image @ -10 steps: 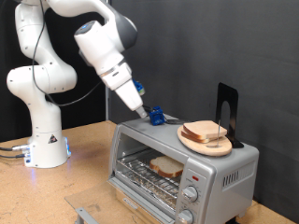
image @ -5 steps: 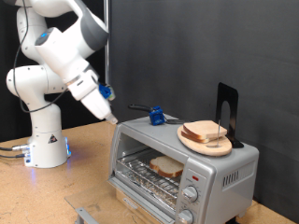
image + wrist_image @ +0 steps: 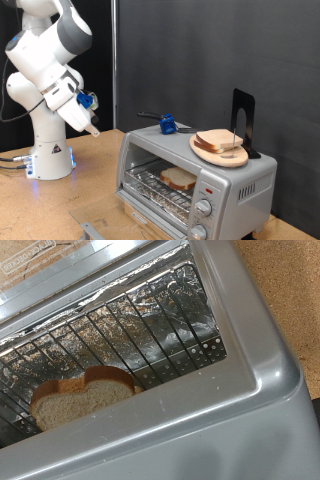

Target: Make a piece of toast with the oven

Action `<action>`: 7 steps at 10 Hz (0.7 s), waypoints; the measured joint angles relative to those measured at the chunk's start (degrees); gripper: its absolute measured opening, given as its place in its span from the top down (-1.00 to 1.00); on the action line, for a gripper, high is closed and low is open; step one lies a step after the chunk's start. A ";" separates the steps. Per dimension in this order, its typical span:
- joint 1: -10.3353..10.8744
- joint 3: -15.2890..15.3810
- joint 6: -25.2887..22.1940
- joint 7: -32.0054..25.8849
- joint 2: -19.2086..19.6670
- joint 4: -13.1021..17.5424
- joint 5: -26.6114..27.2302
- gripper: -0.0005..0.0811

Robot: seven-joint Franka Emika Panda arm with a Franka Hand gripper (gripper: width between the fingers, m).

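The silver oven (image 3: 243,181) stands on the table at the exterior view's right, its glass door (image 3: 150,208) folded down open. One piece of toast (image 3: 178,179) lies on the wire rack inside. The wrist view shows that slice (image 3: 80,396) on the rack (image 3: 140,330), behind the oven's grey body (image 3: 235,430). Two more slices lie stacked on a round wooden plate (image 3: 206,151) on the oven's top. My gripper (image 3: 93,129) hangs in the air to the exterior view's left of the oven, apart from it, holding nothing that shows.
A blue-handled tool (image 3: 166,125) and a black stand (image 3: 242,118) sit on the oven's top. The robot's white base (image 3: 48,155) stands at the exterior view's left with cables beside it. The open oven door's metal handle is at the front.
The arm has swung from above the oven's top, near the blue tool, to the exterior view's left and lower. The slices and the oven have not moved.
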 joint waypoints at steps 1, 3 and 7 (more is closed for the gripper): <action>-0.24 -0.32 -4.87 4.33 0.51 0.56 -0.41 -0.99; -1.23 -3.44 -15.98 11.62 3.76 2.75 -0.48 -0.99; -4.91 -14.89 -32.64 16.83 13.96 7.36 6.15 -0.99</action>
